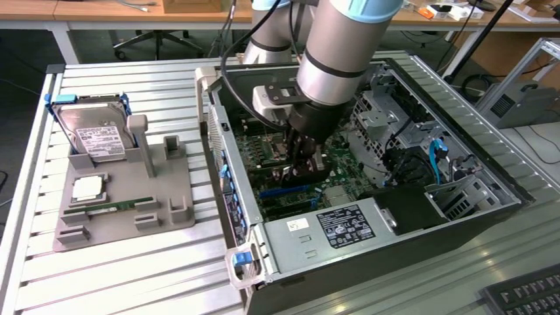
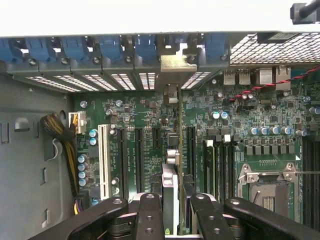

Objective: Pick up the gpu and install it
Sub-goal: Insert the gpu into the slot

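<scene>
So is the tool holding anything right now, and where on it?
Yes. The tool holds the gpu edge-on, gripping its upper edge, over the motherboard slots inside the case.

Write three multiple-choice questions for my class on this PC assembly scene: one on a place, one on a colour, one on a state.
1. Where is the gpu? A on the grey tray; B inside the computer case, over the motherboard; C on the keyboard.
2. What colour is the slot nearest the cable bundle? A red; B white; C yellow.
3. How is the case? A open; B shut; C wrapped.
Answers: B, the gripper holds it edge-on above the board; B, that slot shows white; A, the board lies exposed.
</scene>
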`<state>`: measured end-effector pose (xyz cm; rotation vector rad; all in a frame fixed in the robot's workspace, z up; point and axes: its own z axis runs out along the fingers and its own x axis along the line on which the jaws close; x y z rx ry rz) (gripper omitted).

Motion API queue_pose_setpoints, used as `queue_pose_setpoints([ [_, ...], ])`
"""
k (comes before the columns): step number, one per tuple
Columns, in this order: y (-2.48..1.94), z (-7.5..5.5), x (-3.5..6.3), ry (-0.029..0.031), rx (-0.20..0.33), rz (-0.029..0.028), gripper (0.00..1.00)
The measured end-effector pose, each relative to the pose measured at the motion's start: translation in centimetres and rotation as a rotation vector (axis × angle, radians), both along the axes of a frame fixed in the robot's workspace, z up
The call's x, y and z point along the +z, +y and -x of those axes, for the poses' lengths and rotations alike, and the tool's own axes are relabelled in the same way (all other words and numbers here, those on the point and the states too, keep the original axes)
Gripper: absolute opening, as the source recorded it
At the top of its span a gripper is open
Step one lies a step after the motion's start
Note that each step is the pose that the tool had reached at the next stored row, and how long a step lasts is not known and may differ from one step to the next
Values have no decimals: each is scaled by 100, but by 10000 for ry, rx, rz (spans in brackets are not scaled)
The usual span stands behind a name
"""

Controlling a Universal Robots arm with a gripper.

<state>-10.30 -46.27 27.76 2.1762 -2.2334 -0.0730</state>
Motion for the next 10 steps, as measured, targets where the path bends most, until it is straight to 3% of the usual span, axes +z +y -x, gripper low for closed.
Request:
queue_pose_setpoints([
  [10,47,36,-38,0,-10,60,26],
])
